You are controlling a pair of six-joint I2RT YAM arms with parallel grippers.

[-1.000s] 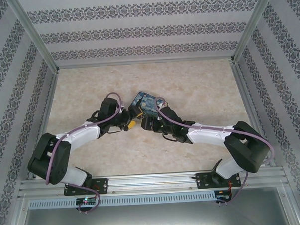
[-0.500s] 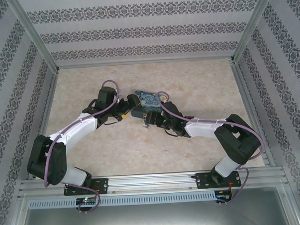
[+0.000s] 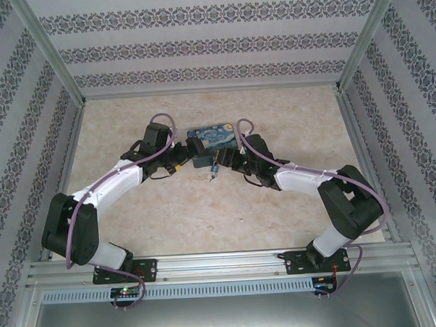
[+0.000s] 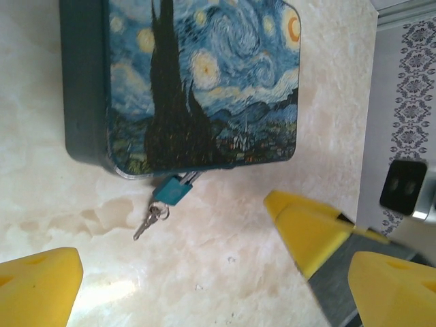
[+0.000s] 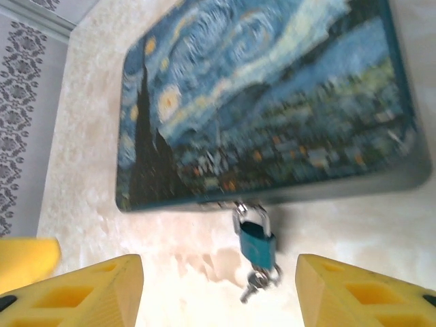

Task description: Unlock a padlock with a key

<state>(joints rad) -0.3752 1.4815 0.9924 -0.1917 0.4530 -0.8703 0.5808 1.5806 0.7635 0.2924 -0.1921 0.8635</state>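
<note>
Hanging at the 6 o'clock edge of the painted box [image 4: 204,82], the tiny teal padlock [image 4: 172,191] is seen with its thin shackle [image 5: 251,214] hooked to the front of the box. The key [image 4: 148,223] lies on the table [image 4: 231,259] at about 7 o'clock from the padlock, touching its bottom end. It cannot be told whether the key is pushed into the keyhole or only rests against it.

The left claw [image 4: 211,286] is spread wide and nothing is held in it. The right claw [image 5: 218,283] is spread wide too, with nothing held. The padlock and key are seen in the gap between its two yellow fingers [image 5: 88,293].

The step in hand looks like getting hold of the lock and the key. It is best done slowly, because both things are very small and the fingers are fat. The padlock body should be pinched by one claw so that it is kept from swinging. The flat head of the key should be pinched by the other claw, then turned gently and not pulled. The box may slide if it is pushed, so only a light touch should be used.
</note>
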